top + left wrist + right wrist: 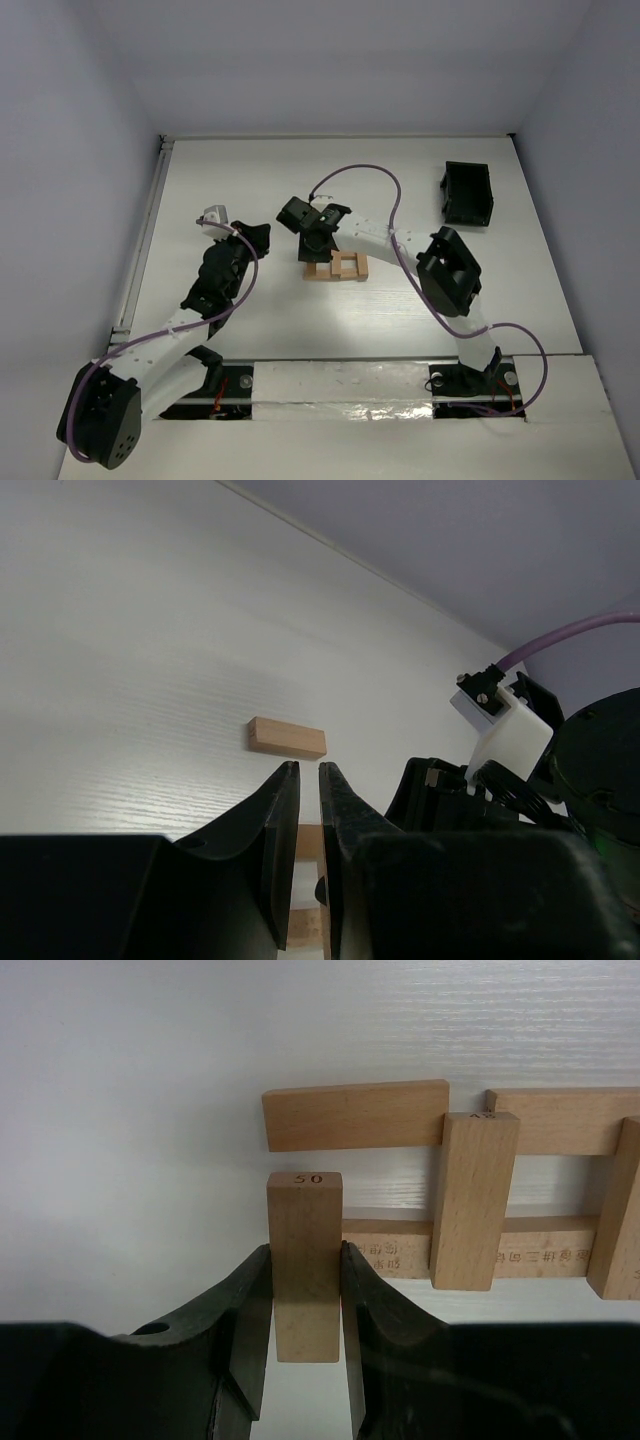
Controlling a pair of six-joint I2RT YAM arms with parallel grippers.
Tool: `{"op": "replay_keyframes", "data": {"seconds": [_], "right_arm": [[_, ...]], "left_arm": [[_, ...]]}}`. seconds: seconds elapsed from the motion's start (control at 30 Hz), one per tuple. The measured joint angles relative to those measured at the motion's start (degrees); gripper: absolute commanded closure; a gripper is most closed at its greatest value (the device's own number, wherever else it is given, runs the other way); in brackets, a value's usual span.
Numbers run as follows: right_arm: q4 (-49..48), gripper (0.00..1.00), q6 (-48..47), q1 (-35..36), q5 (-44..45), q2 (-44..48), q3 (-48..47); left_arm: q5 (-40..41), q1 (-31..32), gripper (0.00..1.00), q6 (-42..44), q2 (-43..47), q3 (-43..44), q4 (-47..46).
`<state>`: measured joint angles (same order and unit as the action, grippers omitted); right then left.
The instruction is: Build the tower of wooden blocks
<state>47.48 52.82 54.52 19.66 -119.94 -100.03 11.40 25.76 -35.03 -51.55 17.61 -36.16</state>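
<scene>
This is a robotics lab test cell, not a lived-in room. A bare white tabletop (250, 320) is boxed in by plain pale walls (80, 150) beyond the right tool (318, 250) and out to both its sides. Two arms (160, 345) are bolted behind it at the near edge, on a strip patched with silvery tape (340, 395), and purple cables (398, 205) loop loosely along them. The only props are a black plastic box (467, 193) far to that tool's right and plain wood blocks (338, 266) directly below it, with a stamped block (305, 1260) clamped in it.
</scene>
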Motion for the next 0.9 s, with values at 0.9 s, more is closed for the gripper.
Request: {"op": "replay_keyframes", "data": {"seconds": [0.9], "right_arm": [[-0.96,0.77,-0.37,0.0,0.31,-2.8,-1.64]], "left_arm": [[-0.24,0.0,0.89,-0.02,-0.04,0.0,-0.04]]}}
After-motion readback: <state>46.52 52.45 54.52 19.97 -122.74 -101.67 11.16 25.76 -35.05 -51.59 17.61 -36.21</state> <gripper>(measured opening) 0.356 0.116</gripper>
